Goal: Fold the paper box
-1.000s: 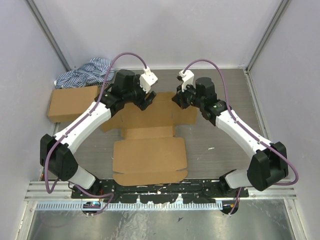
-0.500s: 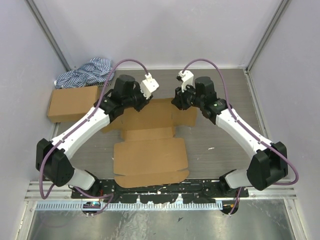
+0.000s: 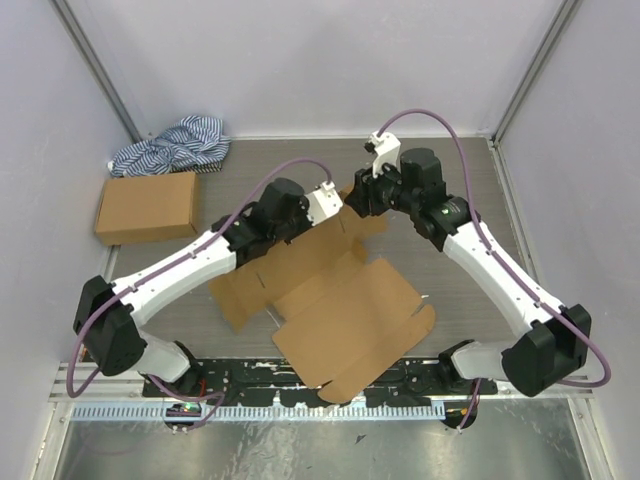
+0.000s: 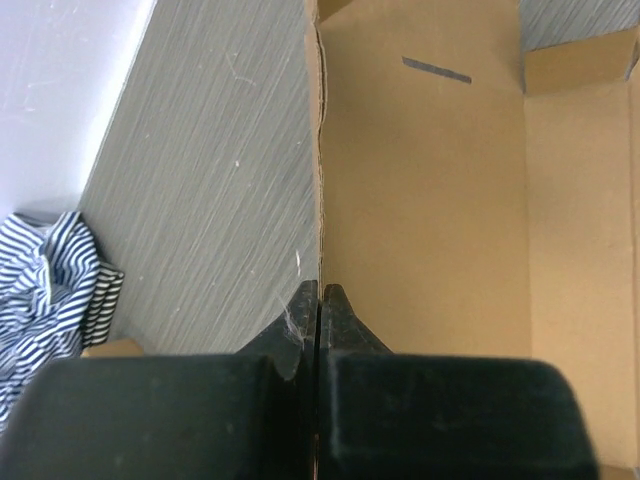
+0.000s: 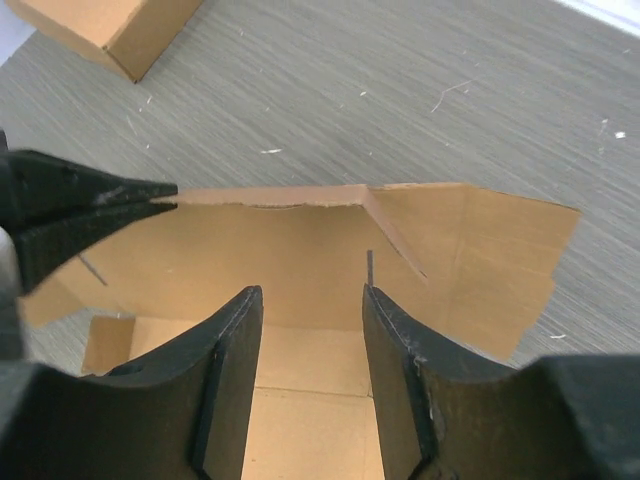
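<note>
The paper box (image 3: 350, 320) is an unfolded brown cardboard blank lying slantwise on the table, its far panel raised. My left gripper (image 3: 338, 212) is shut on that panel's far edge. In the left wrist view the left gripper (image 4: 320, 292) pinches the thin cardboard edge, with the paper box (image 4: 430, 200) stretching away to the right. My right gripper (image 3: 360, 198) stands just beside it, open. In the right wrist view the right gripper (image 5: 312, 297) has only the inner face of the paper box (image 5: 300, 260) behind the gap. The left fingertips (image 5: 100, 200) show there, clamped on the edge.
A ready-made brown cardboard box (image 3: 147, 205) lies at the left of the table, also in the right wrist view as a box corner (image 5: 110, 25). A blue-white striped cloth (image 3: 170, 145) is bunched behind it; the cloth (image 4: 50, 290) shows in the left wrist view. Walls close in the back and sides.
The left gripper has shut on the blank's far edge and moved a little toward the front; the right gripper has opened. The blank has swung round, its near end now pointing to the front right.
</note>
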Tool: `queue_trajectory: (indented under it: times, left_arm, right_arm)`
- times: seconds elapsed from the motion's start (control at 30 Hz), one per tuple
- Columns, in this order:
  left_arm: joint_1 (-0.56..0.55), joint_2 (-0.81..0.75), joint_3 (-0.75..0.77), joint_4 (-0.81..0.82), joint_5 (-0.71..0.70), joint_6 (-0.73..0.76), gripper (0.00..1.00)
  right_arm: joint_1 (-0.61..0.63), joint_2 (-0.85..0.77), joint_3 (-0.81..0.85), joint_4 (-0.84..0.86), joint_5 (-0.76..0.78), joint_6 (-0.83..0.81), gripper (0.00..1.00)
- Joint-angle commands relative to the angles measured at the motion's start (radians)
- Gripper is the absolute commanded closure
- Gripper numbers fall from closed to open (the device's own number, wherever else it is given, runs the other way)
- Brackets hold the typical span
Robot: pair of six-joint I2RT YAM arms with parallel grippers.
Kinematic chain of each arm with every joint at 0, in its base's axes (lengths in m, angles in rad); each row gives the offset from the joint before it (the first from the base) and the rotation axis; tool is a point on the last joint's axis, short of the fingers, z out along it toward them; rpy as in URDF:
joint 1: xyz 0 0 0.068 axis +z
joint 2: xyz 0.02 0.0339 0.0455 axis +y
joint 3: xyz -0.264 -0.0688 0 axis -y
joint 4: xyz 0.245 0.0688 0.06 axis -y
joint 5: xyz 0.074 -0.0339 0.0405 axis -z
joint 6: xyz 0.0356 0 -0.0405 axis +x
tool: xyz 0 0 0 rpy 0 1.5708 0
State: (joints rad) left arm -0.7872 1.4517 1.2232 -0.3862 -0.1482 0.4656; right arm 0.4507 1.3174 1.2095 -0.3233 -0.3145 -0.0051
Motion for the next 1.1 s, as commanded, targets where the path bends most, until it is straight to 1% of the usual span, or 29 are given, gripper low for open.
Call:
queue_trajectory:
  times: [0.0,0.07,0.13,0.27,0.47,0.57,0.63,0.7,0.73,0.8,0.87,0.93,1.07]
  left_arm:
    - [-0.088,-0.011,-0.044,0.017,-0.288,0.072,1.00]
    - [-0.127,-0.017,-0.065,0.041,-0.384,0.108,1.00]
    - [-0.164,-0.028,-0.089,0.068,-0.470,0.141,1.00]
    - [-0.214,-0.077,-0.138,0.109,-0.563,0.206,1.00]
    - [-0.257,-0.146,-0.126,0.117,-0.589,0.300,1.00]
    - [-0.262,-0.171,-0.104,0.111,-0.548,0.325,1.00]
    - [-0.262,-0.174,-0.100,0.105,-0.499,0.333,1.00]
    - [-0.263,-0.174,-0.104,0.100,-0.454,0.335,1.00]
    - [-0.262,-0.174,-0.107,0.094,-0.426,0.333,1.00]
    - [-0.261,-0.175,-0.120,0.096,-0.403,0.330,1.00]
    - [-0.262,-0.171,-0.133,0.098,-0.398,0.331,1.00]
    - [-0.261,-0.153,-0.140,0.094,-0.399,0.338,1.00]
    - [-0.256,-0.109,-0.136,0.091,-0.402,0.351,1.00]
  right_arm:
    - [0.007,-0.079,0.004,0.031,0.134,0.046,0.50]
    - [0.006,-0.077,0.006,0.034,0.199,0.059,0.52]
    - [0.006,-0.070,0.013,0.038,0.260,0.080,0.60]
    - [0.005,-0.045,0.039,0.042,0.325,0.115,0.68]
    - [-0.018,0.007,0.088,0.059,0.407,0.178,0.76]
    - [-0.071,0.036,0.116,0.069,0.409,0.201,0.79]
    - [-0.121,0.059,0.132,0.077,0.377,0.216,0.81]
    - [-0.185,0.095,0.145,0.086,0.314,0.242,0.81]
    - [-0.225,0.110,0.147,0.097,0.261,0.257,0.79]
    - [-0.290,0.140,0.135,0.133,0.159,0.288,0.72]
    - [-0.342,0.178,0.127,0.162,0.076,0.314,0.72]
    - [-0.374,0.207,0.098,0.202,-0.011,0.326,0.72]
    - [-0.402,0.261,0.062,0.274,-0.106,0.336,0.71]
